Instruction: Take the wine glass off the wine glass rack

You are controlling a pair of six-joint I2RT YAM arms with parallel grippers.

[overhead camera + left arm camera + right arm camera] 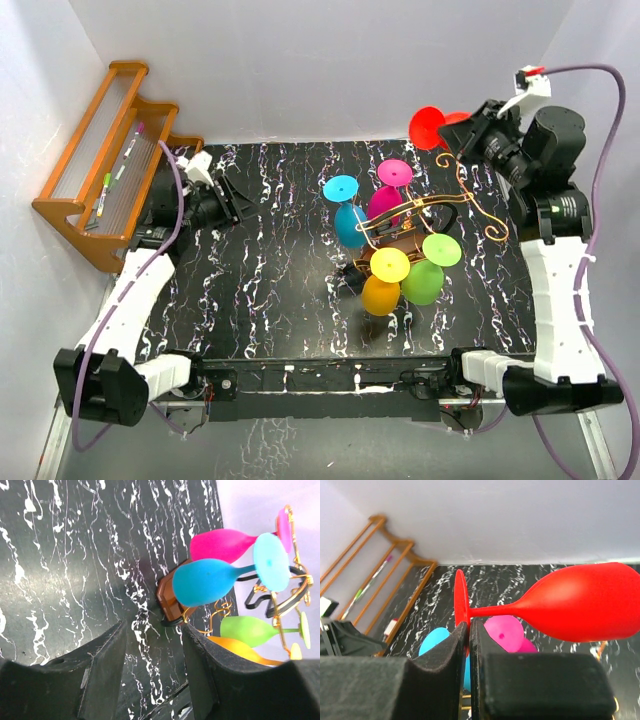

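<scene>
The wine glass rack (462, 197), gold wire with scroll ends on a dark brown base (172, 599), stands right of the table's middle. Blue (348, 222), magenta (388, 200), orange (382, 290) and green (425, 280) glasses hang on it. My right gripper (468, 127) is shut on the foot of a red wine glass (430, 127) and holds it off the rack, behind its far right end. In the right wrist view the jaws (469, 626) pinch the red foot, and the bowl (585, 602) points right. My left gripper (232, 205) is open and empty, left of the rack (152, 630).
An orange-brown stepped wooden shelf (110, 160) with pens stands at the far left, also in the right wrist view (395, 570). White walls close in the back and both sides. The black marbled table top (270, 280) stretches between the left arm and the rack.
</scene>
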